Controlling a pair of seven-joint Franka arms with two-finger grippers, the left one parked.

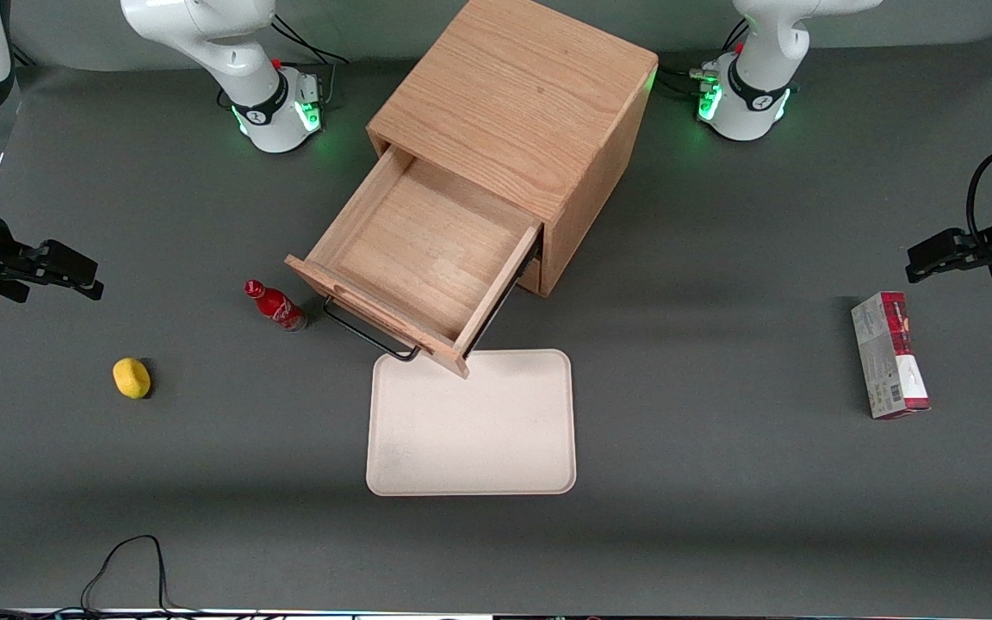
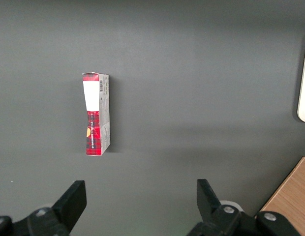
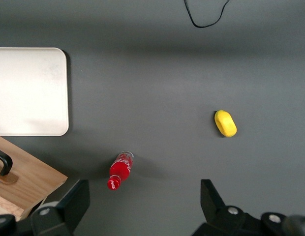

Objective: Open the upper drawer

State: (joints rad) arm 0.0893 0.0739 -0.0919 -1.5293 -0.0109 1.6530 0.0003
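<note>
The cube-shaped oak cabinet (image 1: 513, 112) stands mid-table. Its upper drawer (image 1: 418, 250) is pulled far out, and its inside shows bare wood. The long black wire handle (image 1: 367, 331) runs along the drawer front (image 3: 24, 182), and one end of the handle (image 3: 2, 162) shows in the right wrist view. The bottom drawer is hidden under the open one. My gripper (image 1: 87, 277) hovers over the table toward the working arm's end, well apart from the handle. It (image 3: 142, 201) is open, with nothing between its fingers.
A red bottle (image 1: 276, 306) lies on the table beside the drawer front, seen also as the bottle (image 3: 120, 169) under my wrist. A yellow lemon-like object (image 1: 131, 377) lies nearer the front camera. A white tray (image 1: 470, 422) sits in front of the drawer. A red box (image 1: 888, 353) lies toward the parked arm's end.
</note>
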